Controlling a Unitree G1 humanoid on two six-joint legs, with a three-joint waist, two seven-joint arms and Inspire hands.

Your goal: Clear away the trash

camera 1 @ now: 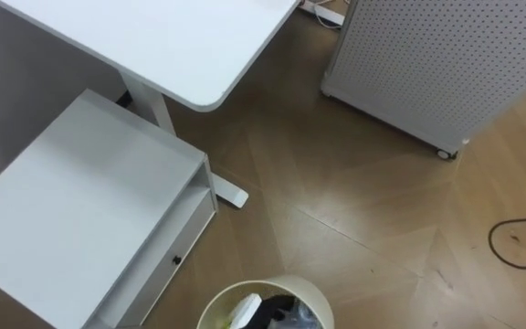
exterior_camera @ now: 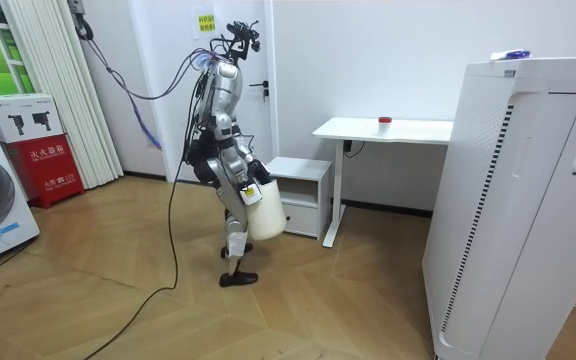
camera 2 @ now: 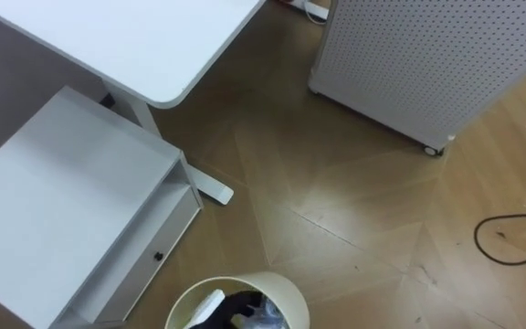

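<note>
A cream waste bin (camera 1: 313, 294) shows at the bottom edge of the eye views, close below me. Inside it lie a white crumpled piece (camera 1: 245, 311) and some dark garbage (camera 1: 279, 316). In the room view I stand on the wood floor beside the low cabinet, facing the desk, with the bin (exterior_camera: 265, 212) carried at waist height in front of my body. My right hand (exterior_camera: 252, 192) rests at the bin's upper side. The bin hides my left hand.
A white desk (camera 1: 153, 37) and a low white drawer cabinet (camera 1: 80, 210) stand to my left. A perforated white unit on castors (camera 1: 427, 64) stands ahead on the right, with open wood floor between. A small red object (exterior_camera: 385, 121) lies on the desk.
</note>
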